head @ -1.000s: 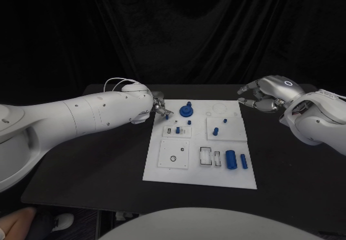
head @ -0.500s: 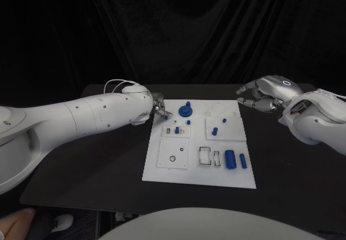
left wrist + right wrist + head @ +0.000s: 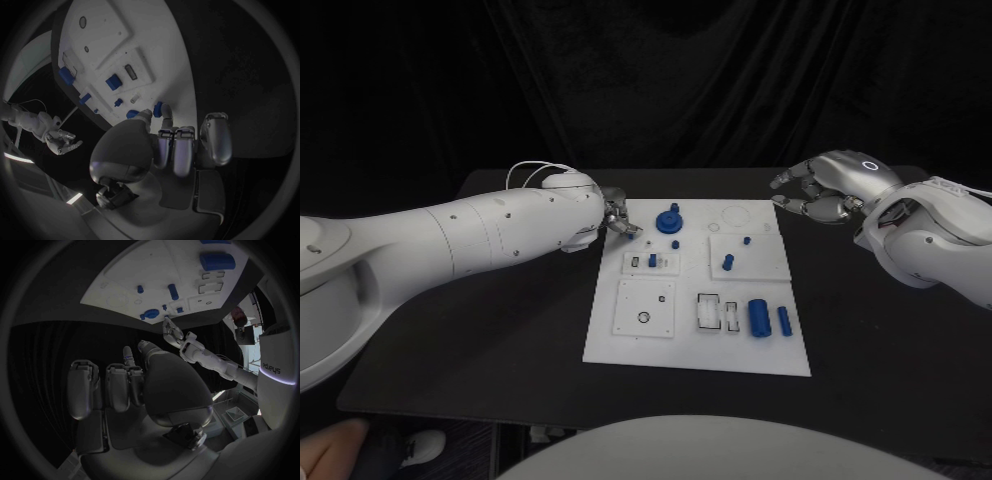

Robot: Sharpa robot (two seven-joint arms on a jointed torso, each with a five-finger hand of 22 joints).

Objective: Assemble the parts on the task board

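The white task board (image 3: 678,345) lies in the middle of the black table. Standing or lying on it are a blue knob-like part (image 3: 672,220), several small blue pegs such as one (image 3: 728,263), a thick blue cylinder (image 3: 760,318) and a slim one (image 3: 785,320). My left hand (image 3: 607,220) hovers at the board's far left corner and reaches for a small blue part (image 3: 157,107) with thumb and a finger. My right hand (image 3: 825,190) hangs above the table past the board's far right corner, fingers loosely curled and apart, holding nothing.
My big white left arm (image 3: 444,245) lies across the table's left side. The board has open recesses, a round hole (image 3: 645,318) and rectangular slots (image 3: 711,312). A dark curtain closes off the back; bare black tabletop (image 3: 877,340) surrounds the board.
My left hand has come slightly lower at the board's far left corner, over the small blue part. My right hand has stayed still.
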